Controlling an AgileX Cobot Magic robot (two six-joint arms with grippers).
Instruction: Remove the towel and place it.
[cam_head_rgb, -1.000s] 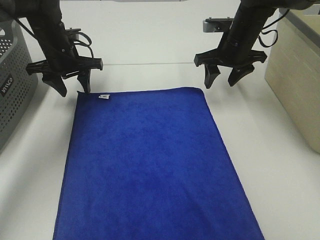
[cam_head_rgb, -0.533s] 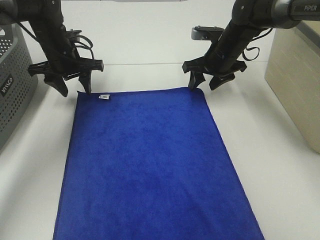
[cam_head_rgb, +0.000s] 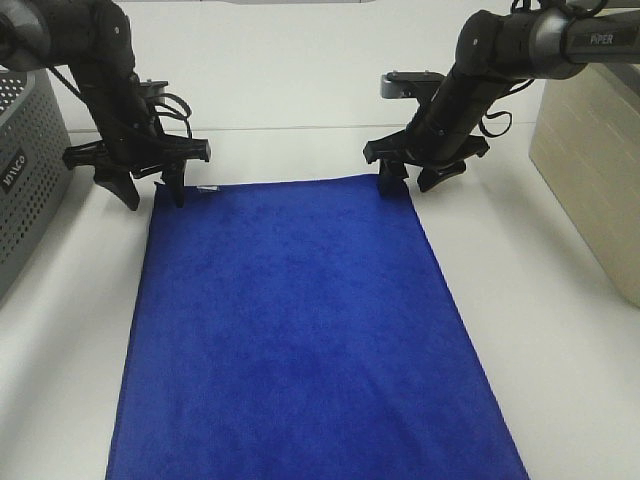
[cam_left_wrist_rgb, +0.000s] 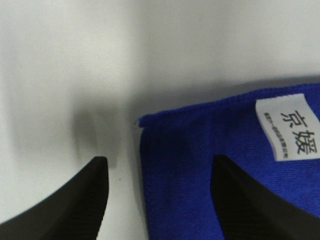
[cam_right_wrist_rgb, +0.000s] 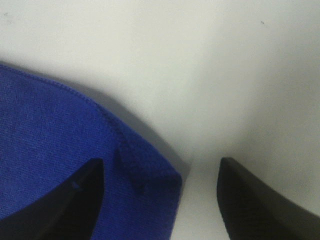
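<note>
Towel (cam_head_rgb: 300, 330) may slip, I judge, if the fingers pinch only its thin hem, or twist if one corner rises alone. It lies flat on the white table (cam_head_rgb: 540, 330). At 11 o'clock the left gripper (cam_head_rgb: 155, 198) and at 1 o'clock the right gripper (cam_head_rgb: 408, 186) each stand with jaws apart across a corner. The cloth is royal-blue plush with a stitched edge and a white tag (cam_left_wrist_rgb: 289, 127); the right corner curls slightly.

Wearing mostly matte black: left arm (cam_head_rgb: 98, 60) and right arm (cam_head_rgb: 505, 45), rounded at the joints. Ending in the left gripper (cam_head_rgb: 155, 195) and right gripper (cam_head_rgb: 407, 183), fingers (cam_left_wrist_rgb: 75, 205) tapering and finely ribbed. Trailing looped black cables (cam_head_rgb: 172, 103). Carrying white lettering (cam_head_rgb: 600, 40) and a grey box (cam_head_rgb: 405, 83) on the right.
</note>
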